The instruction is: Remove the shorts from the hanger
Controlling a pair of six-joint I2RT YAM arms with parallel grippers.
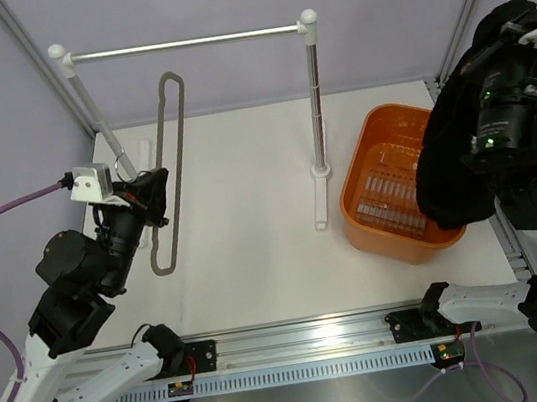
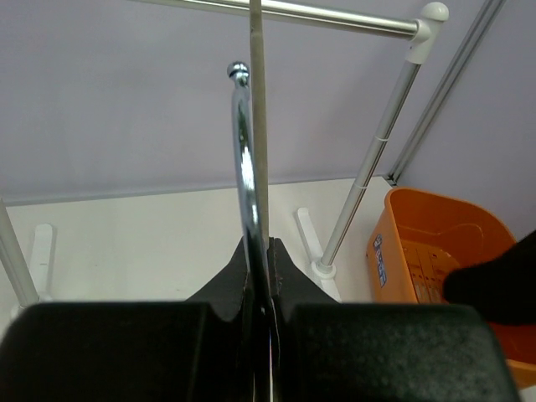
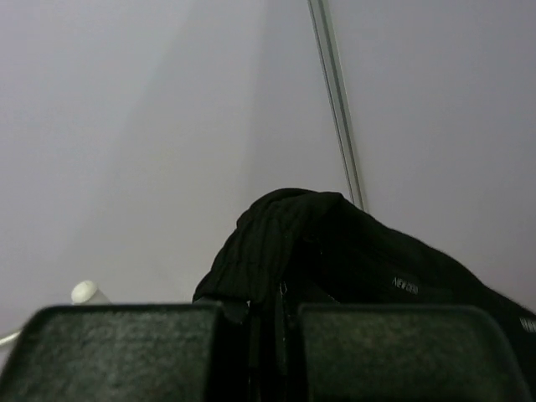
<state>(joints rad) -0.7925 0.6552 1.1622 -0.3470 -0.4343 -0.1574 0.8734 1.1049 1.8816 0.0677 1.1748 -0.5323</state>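
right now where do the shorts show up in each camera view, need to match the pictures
Top external: the shorts hang at the right side, overlapping the orange basket's right edge.
Left wrist: a black patch of the shorts at the right edge, in front of the basket.
Right wrist: the shorts fill the centre and lower right.
Shared landmark: the orange basket, in the top and left wrist views only.

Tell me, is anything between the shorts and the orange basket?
Nothing visible. The shorts hang from the shut right claw over the right side of the open orange basket, already clear of the hanger.
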